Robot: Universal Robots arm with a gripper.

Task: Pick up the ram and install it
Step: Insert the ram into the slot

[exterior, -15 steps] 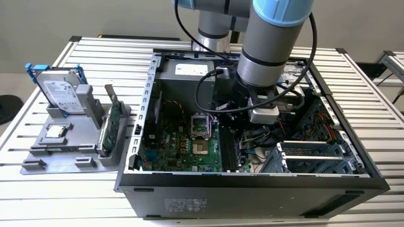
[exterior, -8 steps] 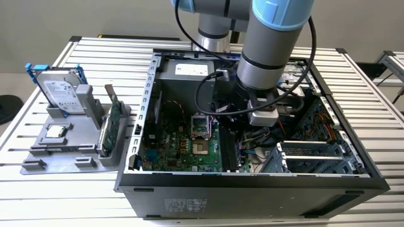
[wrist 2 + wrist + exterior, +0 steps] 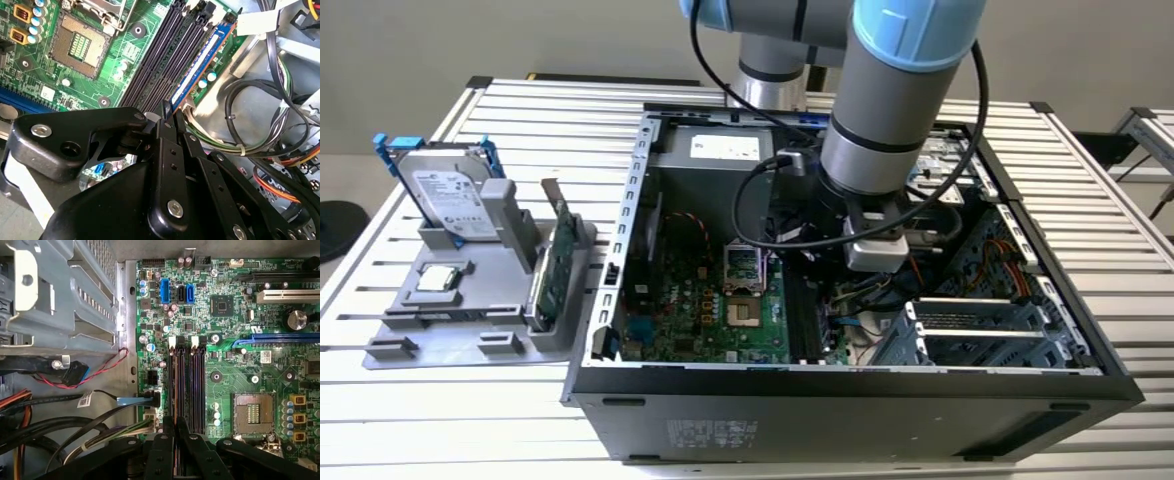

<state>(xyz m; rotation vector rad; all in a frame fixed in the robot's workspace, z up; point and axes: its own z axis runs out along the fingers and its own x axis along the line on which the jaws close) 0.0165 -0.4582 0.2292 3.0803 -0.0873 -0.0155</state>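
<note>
Now I see one thin dark-blue ram stick [image 3: 200, 67] lying along four parallel black slots [image 3: 165, 55]; my black gripper [image 3: 165, 107] pinches it near its middle.

The ram [image 3: 200, 67] is a thin, narrow stick with a blue edge and a pale label strip along its side. In the second wrist view it is held on edge above the motherboard's [image 3: 127, 52] parallel memory slots, lengthwise along them. It runs between the gripper [image 3: 167, 115] fingertips.
</note>
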